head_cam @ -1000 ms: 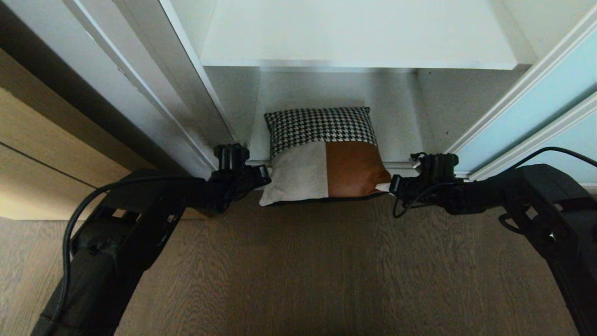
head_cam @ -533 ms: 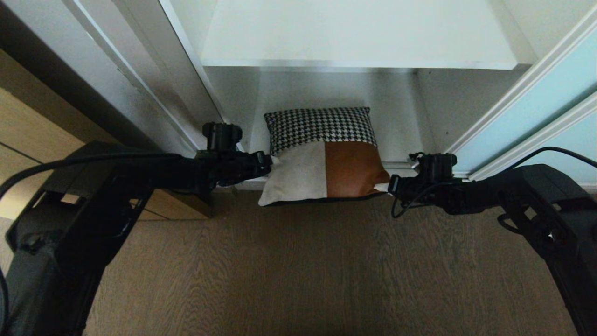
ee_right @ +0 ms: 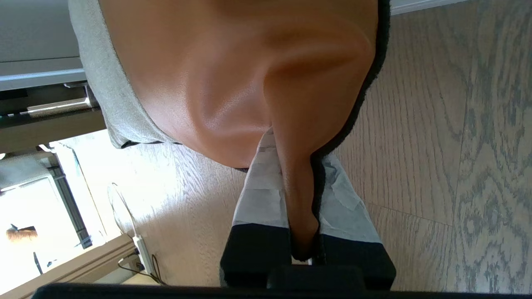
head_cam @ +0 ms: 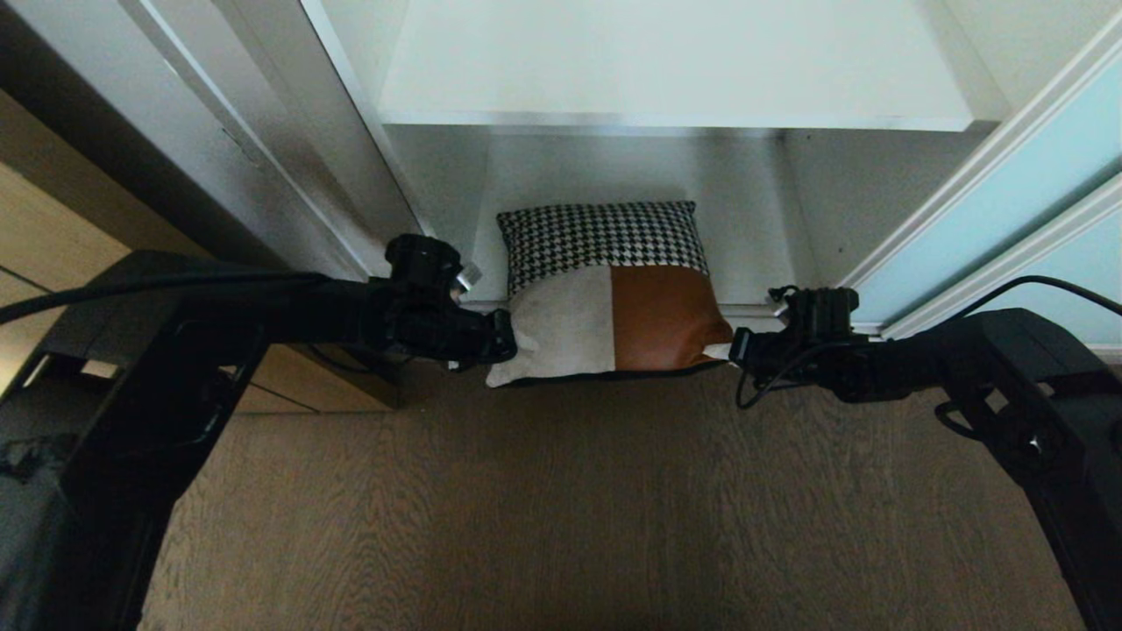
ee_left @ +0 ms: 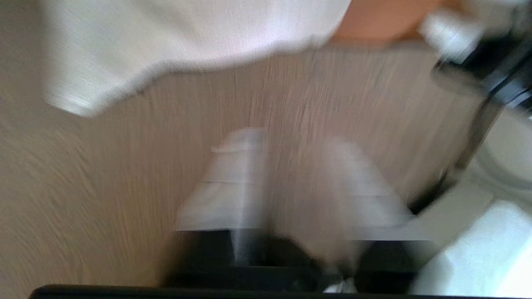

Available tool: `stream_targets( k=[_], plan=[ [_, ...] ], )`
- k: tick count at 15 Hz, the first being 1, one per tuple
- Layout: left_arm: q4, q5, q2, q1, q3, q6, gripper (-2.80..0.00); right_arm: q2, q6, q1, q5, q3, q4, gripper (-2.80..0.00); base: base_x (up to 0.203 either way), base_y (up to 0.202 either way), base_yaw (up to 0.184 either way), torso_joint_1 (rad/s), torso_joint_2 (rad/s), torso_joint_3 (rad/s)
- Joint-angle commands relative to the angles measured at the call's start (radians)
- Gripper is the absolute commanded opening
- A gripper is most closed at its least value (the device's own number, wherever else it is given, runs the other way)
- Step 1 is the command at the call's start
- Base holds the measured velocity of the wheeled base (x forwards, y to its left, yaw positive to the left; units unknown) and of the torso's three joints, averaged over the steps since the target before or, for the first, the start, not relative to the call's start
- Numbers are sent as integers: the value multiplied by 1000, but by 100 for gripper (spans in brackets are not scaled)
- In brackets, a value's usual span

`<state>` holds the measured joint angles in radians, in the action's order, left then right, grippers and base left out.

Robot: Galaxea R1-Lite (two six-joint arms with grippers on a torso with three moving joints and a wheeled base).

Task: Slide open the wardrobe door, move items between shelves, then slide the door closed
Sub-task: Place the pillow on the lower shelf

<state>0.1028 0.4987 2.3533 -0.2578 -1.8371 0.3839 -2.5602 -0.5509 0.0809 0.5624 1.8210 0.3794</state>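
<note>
A: Two arms are in the head view, one at each side of the cushion (head_cam: 614, 294). On the far left there is the tan wood panel (head_cam: 53, 245), then the silver-white frame (head_cam: 289, 166) of the wardrobe opening.

B: And the left gripper (head_cam: 507, 337)?

A: It is at the cream corner of the cushion, the corner near the floor (head_cam: 561, 508). In its wrist view the two pale fingers (ee_left: 232, 187) are blurred, with wood floor visible between them. The cream fabric is beyond their tips. They are apart, not together.

B: Where does the cushion lie?

A: On the lowest board of the wardrobe, under the white shelf (head_cam: 675, 61). The houndstooth strip is toward the back, and the front edge hangs a little over the floor.

B: The right side?

A: The right gripper (head_cam: 734, 349) is clamped on the rust-brown corner. In the right wrist view its grey pads (ee_right: 266, 195) pinch a fold of leather and black piping between them. Further right stands the sliding wardrobe door (head_cam: 999, 210), pale blue, pushed aside.
</note>
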Motion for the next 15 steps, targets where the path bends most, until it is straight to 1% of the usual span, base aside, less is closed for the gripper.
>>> stream_targets(
  k=[1,2,4,7,8,9,10,11,12,14,15],
  plan=[
    [72,3,122,-23,-77,-15,-280,4,-3,2,4,-1,1,-280,0,0,0,0,0,0],
    [99,3,162,-29,-95,-40,-280,9,-3,2,2,-6,1,-280,0,0,0,0,0,0],
    [114,2,213,-35,-104,-93,-280,12,-3,7,2,-7,0,-280,0,0,0,0,0,0],
    [108,-3,265,-33,-106,-123,-280,19,-3,12,2,-13,3,-280,0,0,0,0,0,0],
    [84,-15,278,-31,-106,-127,-280,24,-2,13,2,-19,3,-280,0,0,0,0,0,0],
    [21,-44,292,-29,-106,-124,-280,28,-1,13,2,-25,3,-280,0,0,0,0,0,0],
    [-62,-98,313,-27,-106,-121,-280,30,-1,14,2,-28,3,-280,0,0,0,0,0,0],
    [-155,-168,333,-26,-106,-116,-280,31,-1,14,2,-28,1,-280,0,0,0,0,0,0],
    [-227,-213,341,-26,-106,-105,-280,30,-1,14,2,-27,1,-280,0,0,0,0,0,0],
    [-315,-235,336,-25,-106,-78,-280,29,-1,14,2,-29,1,-280,0,0,0,0,0,0],
    [-390,-261,341,-26,-106,-72,-280,29,-1,14,2,-31,3,-280,0,0,0,0,0,0]
  ],
)
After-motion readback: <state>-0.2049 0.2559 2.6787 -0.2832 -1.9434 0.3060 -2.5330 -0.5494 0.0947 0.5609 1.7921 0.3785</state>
